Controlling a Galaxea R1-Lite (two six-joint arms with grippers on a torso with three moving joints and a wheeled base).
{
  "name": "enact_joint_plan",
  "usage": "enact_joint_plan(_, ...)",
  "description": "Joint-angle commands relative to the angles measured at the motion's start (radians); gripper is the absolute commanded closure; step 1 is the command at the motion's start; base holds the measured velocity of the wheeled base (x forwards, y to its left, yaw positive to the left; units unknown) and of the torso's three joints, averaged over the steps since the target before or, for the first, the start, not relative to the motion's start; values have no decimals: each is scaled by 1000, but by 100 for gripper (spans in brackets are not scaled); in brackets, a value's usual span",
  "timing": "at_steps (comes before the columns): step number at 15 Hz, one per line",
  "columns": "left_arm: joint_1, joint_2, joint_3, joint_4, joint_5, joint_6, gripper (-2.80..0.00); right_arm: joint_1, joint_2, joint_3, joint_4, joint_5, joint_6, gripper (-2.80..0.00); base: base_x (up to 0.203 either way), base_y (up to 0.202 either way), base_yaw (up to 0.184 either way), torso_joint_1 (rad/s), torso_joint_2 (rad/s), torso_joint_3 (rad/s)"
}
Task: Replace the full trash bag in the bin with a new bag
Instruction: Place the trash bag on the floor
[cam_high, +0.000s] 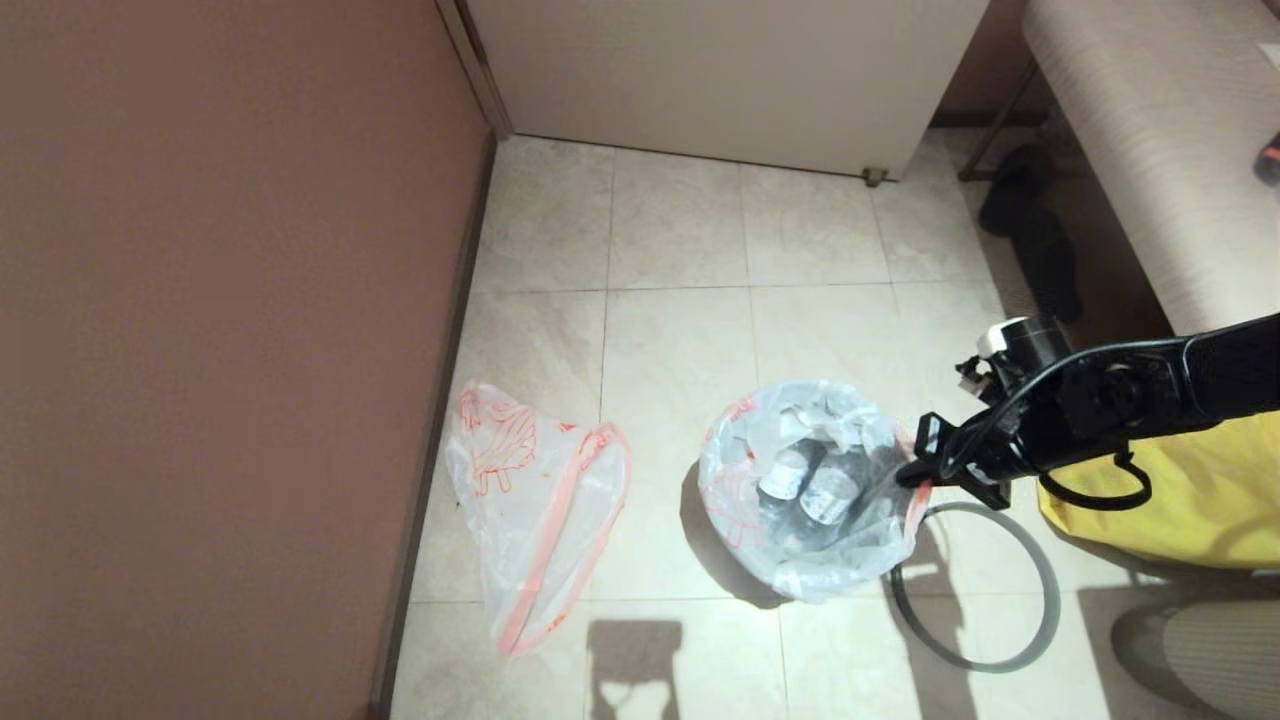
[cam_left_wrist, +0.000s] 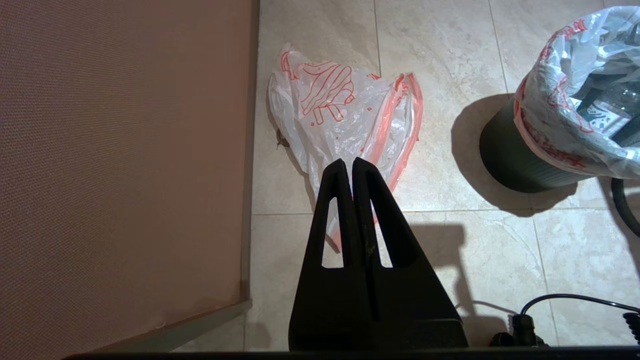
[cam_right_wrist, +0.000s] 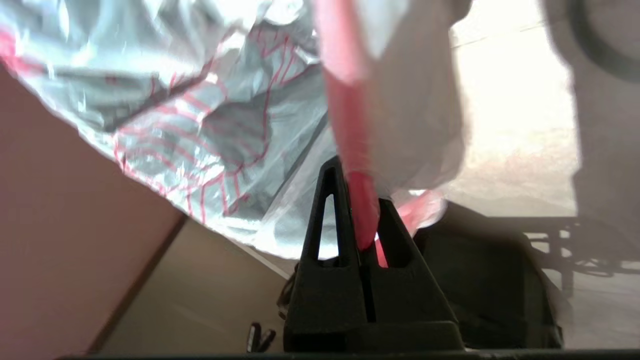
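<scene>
Only wrist-visible: right gripper (cam_right_wrist: 361, 200) pinching drawstring (cam_right_wrist: 350, 130).

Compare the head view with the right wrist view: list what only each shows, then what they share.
Head view only: the limp translucent new bag flat on the tiled floor by the wall, the grey hoop lying beside the bin, the yellow fabric bag, clear bottles inside the full bag.
Right wrist view only: the pink-red drawstring pinched between shut fingers.
Both: the right gripper at the bulky white full trash bag.
</scene>
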Motion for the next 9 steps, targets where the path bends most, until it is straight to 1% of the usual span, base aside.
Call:
enact_joint_plan(1, 0, 0, 0, 0, 0, 0, 0, -56, 27, 15, -12, 43, 2, 0, 0, 0, 0, 0, 0, 0)
enact_joint_plan(3, 1, 0, 0, 0, 0, 0, 0, -100, 31, 23, -18, 118, 0, 0, 0, 0, 0, 0, 0, 0)
enact_joint_plan(4, 0, 0, 0, 0, 0, 0, 0, -104, 32, 23, -18, 133, -1, 0, 0, 0, 0, 0, 0, 0)
enact_joint_plan(6, 0, 0, 0, 0, 0, 0, 0, -98, 33, 23, -17, 137, 1, 0, 0, 0, 0, 0, 0, 0)
enact_joint_plan(9, 0, 0, 0, 0, 0, 0, 0, -48, -5, 27, -11, 159, 11, 0, 0, 0, 0, 0, 0, 0)
